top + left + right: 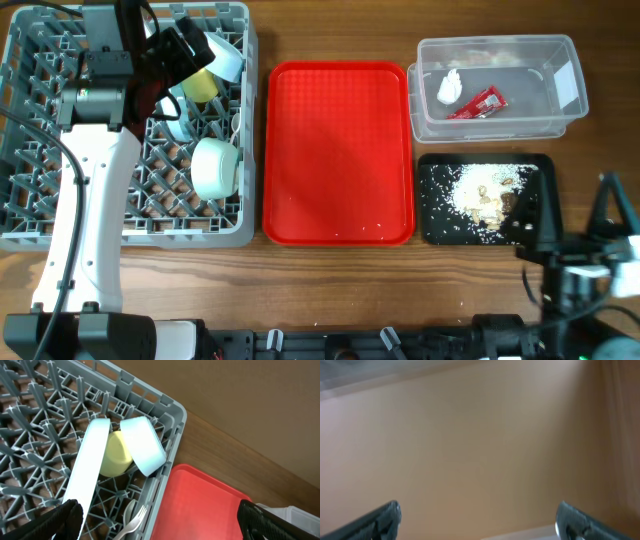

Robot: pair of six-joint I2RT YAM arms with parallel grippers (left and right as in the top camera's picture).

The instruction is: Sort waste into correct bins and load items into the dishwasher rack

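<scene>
I read left gripper (pixel 159 519) spread wide, empty, over rack (pixel 30 150) left of red tray (pixel 338 150). Cup (pixel 200 86), bowl (pixel 213 167), fork (pixel 133 519) inside rack. Right of red tray: napkin (pixel 449 88), wrapper (pixel 478 103) in tub (pixel 545 60); rice (pixel 485 190) on black tray (pixel 428 175). Right gripper (pixel 479 521) also spread, empty.

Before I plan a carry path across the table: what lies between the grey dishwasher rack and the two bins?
In the overhead view, the red serving tray lies between the dishwasher rack and both the clear tub and black tray.
</scene>
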